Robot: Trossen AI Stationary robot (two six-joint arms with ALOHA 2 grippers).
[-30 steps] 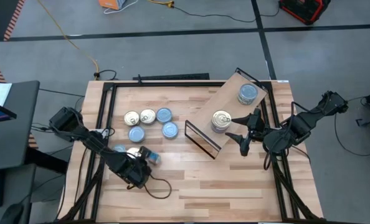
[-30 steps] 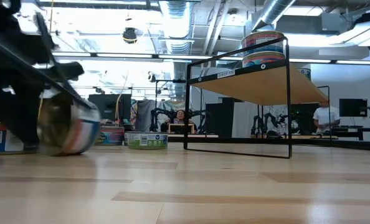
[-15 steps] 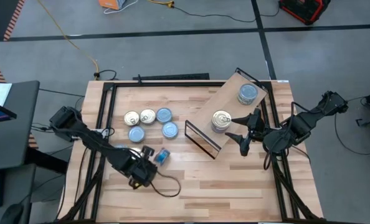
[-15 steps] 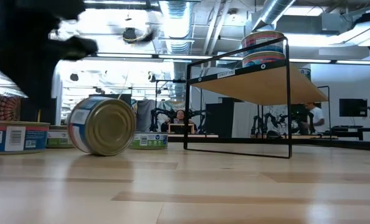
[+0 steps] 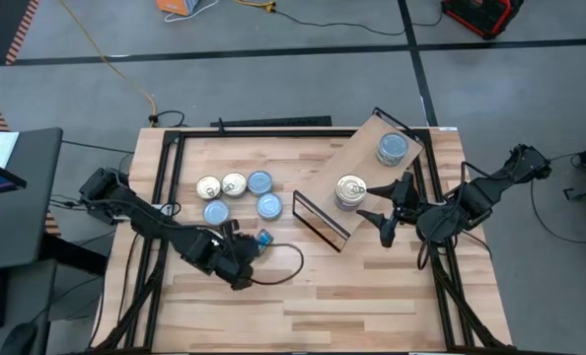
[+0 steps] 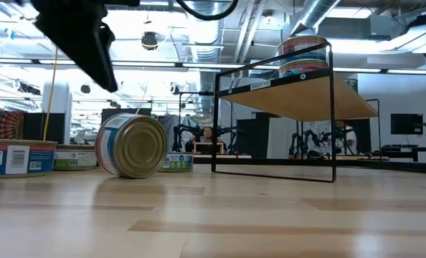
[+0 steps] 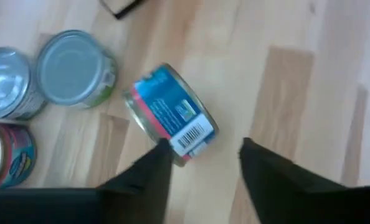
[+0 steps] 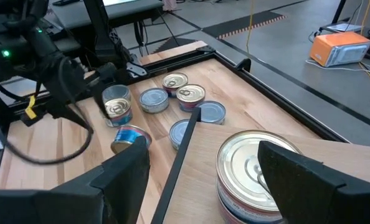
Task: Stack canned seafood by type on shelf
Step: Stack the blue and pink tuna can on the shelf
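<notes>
High view gives us the left hand (image 5: 246, 258) released beside a blue tin (image 5: 261, 240) lying on its side on the worktop (image 5: 372, 286), free to roll. Our right hand (image 5: 380, 201) waits spread by the shelf (image 5: 367, 150), guarding the gold-lidded stack (image 5: 349, 190).

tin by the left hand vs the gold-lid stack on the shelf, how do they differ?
Pose: the blue-label tin lies tipped on its side; the gold-lid stack stands upright, lid up.
Place: the blue-label tin is on the tabletop, just ahead of the left hand; the gold-lid stack sits on the shelf, in front of the right hand.
Count: the tin is alone; the stack is one tin on another.
Shared: small round metal tins, neither gripped.
</notes>
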